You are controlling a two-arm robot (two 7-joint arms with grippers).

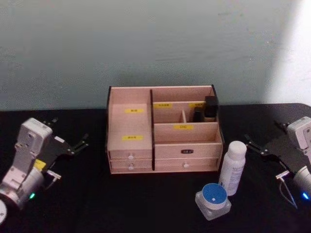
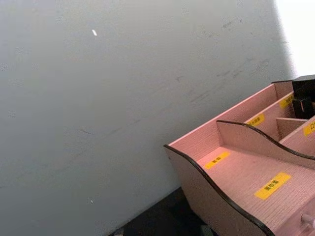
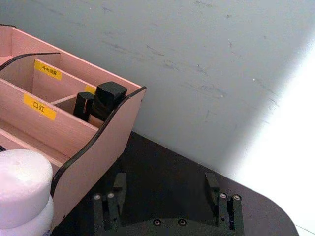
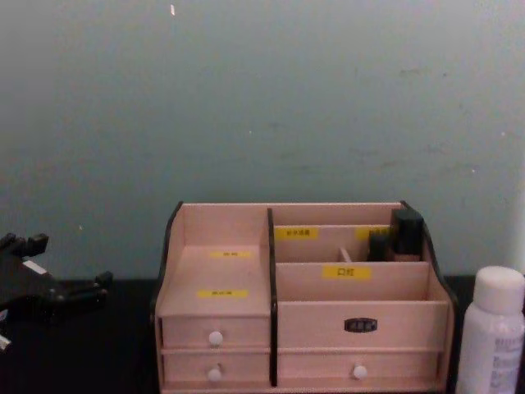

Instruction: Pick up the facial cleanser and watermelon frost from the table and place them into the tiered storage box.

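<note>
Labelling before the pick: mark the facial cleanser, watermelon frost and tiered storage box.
facial cleanser (image 1: pixel 232 170), head view, middle of the white body.
watermelon frost (image 1: pixel 214 194), head view, centre of the blue lid.
tiered storage box (image 1: pixel 170 150), head view, bare front panel.

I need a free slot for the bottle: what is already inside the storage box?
Two dark items stand in the back right compartment of the storage box. The other open compartments look bare. The drawers are shut, hiding their contents.

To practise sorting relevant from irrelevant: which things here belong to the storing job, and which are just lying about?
Job: facial cleanser, watermelon frost, tiered storage box, left tool, right tool, both idle at the sides.
Lying about: black items in the box's back right compartment.
</note>
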